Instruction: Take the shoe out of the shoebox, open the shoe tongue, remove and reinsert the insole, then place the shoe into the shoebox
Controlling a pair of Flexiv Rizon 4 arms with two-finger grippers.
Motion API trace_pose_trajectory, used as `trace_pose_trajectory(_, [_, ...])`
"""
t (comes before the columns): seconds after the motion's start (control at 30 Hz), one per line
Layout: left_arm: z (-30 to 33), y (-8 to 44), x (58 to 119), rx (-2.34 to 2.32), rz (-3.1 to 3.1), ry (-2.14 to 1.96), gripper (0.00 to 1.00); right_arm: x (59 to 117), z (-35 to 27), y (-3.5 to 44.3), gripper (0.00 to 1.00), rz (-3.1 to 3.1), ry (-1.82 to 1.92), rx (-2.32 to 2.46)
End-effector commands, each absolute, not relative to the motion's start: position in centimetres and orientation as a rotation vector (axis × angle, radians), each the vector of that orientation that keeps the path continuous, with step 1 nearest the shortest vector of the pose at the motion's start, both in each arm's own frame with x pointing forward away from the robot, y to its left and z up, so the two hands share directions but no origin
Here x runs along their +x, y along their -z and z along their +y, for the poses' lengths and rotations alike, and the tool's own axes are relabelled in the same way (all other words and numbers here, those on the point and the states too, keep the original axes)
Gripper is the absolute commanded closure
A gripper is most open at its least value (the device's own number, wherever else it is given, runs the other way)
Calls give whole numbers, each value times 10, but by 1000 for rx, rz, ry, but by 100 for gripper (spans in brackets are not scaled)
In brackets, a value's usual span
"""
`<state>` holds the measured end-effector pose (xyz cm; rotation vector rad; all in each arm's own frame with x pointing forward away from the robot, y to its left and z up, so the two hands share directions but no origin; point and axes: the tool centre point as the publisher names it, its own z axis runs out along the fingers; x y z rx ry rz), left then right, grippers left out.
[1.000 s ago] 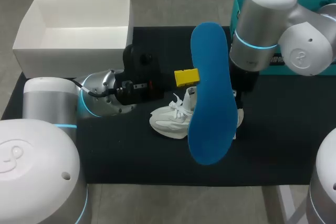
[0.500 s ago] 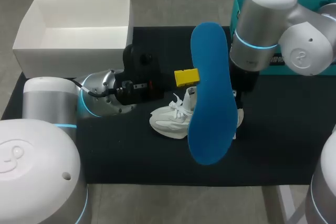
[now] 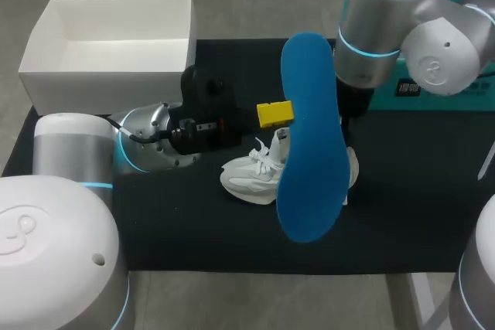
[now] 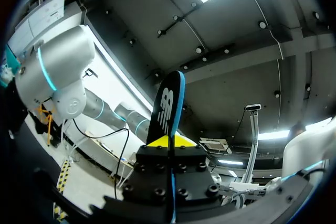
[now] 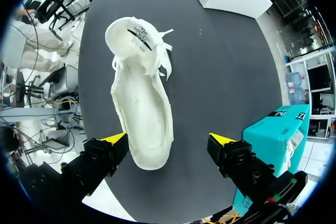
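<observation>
Insole (image 3: 312, 137) screens shoe (image 3: 249, 179); teal box (image 3: 448, 100) near.

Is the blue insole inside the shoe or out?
Out. The left pincer holds the blue insole up in the air, above the white shoe.

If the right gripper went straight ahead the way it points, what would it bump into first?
Most likely the white shoe. The right gripper is open and points down at it, with the shoe's near end between its fingers, closer to one of them. If it slipped past, the black mat would come next. Depth is hard to judge.
</observation>
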<state>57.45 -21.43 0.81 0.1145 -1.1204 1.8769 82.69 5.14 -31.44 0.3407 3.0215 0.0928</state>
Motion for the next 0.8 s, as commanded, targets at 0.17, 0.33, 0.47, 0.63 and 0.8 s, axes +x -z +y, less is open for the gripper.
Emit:
trace_pose_trajectory(0.17, [-215, -8, 574, 115, -1118, -1879, 100, 858, 76, 337, 0, 3044, -5, 292])
trace_pose_trajectory(0.33, [-215, -8, 574, 115, -1118, -1879, 100, 860, 85, 350, 0, 3063, -36, 265])
trace_pose_trajectory(0.47, [-215, -8, 574, 115, -1118, -1879, 100, 861, 89, 362, 0, 3082, -56, 261])
trace_pose_trajectory(0.63, [-215, -8, 574, 115, -1118, -1879, 100, 860, 94, 369, 0, 3105, -30, 253])
trace_pose_trajectory(0.8, [-215, -8, 574, 115, -1118, -1879, 100, 852, 95, 381, 25, 3138, -56, 255])
